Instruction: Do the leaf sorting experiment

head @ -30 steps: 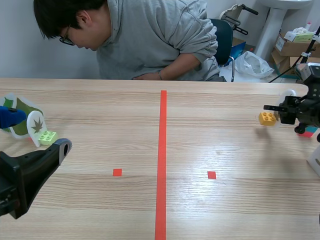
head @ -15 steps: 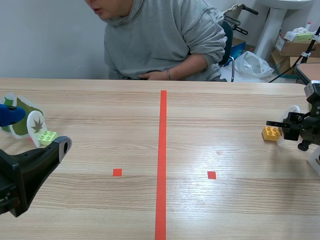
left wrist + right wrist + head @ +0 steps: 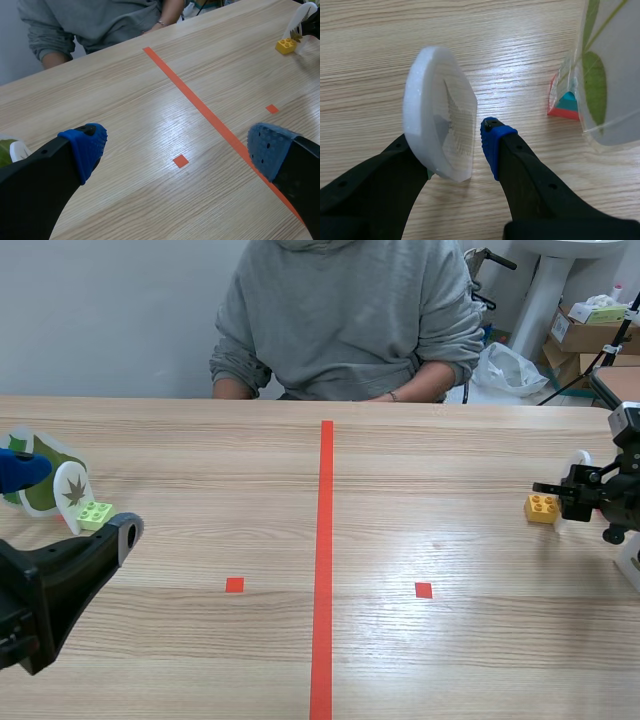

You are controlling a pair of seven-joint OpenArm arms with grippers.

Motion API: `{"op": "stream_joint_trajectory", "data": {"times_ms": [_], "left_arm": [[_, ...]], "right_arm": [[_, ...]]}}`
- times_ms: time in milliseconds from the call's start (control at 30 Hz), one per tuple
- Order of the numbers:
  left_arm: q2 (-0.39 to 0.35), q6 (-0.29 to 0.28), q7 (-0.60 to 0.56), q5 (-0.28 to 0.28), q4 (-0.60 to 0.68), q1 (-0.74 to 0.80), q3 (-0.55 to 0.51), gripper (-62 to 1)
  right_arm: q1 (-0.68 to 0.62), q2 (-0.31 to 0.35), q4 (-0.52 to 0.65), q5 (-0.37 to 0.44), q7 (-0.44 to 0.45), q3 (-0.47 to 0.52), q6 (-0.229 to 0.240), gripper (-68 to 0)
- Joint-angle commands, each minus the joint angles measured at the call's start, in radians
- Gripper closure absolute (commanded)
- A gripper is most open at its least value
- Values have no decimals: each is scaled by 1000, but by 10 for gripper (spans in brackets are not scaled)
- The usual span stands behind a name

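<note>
Now leaf disc (image 3: pixel 440 120) in right fingers (image 3: pixel 525 170) lower than before, person (image 3: pixel 350 320) upright

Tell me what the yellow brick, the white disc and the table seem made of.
The yellow brick: moulded plastic, smooth, with studs on top. The white disc: probably frosted plastic or foam; matt, thick edge, faintly see-through. The table: wood-grain top with slight sheen, perhaps laminate.

The print on the white disc (image 3: pixel 440 115) was seen only as a faint grey shape, its kind not to be told. Just beside the disc, a clear leaf card (image 3: pixel 607 75) was cut off by the edge, and a red and teal block (image 3: pixel 563 104) was partly hidden by that card.
</note>
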Motion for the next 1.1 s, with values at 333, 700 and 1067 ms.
{"op": "stream_joint_trajectory", "data": {"times_ms": [333,700,1067], "left_arm": [[2,1,-14,-10,11,8,-5,-602],[2,1,-14,-10,11,8,-5,-602],[2,1,-14,-10,11,8,-5,-602]], "right_arm": [[-15,15,149,3,-57,19,0,-180],[-159,23,472,3,-163,105,39,-281],[-422,90,855,28,-184,201,183,-493]]}}
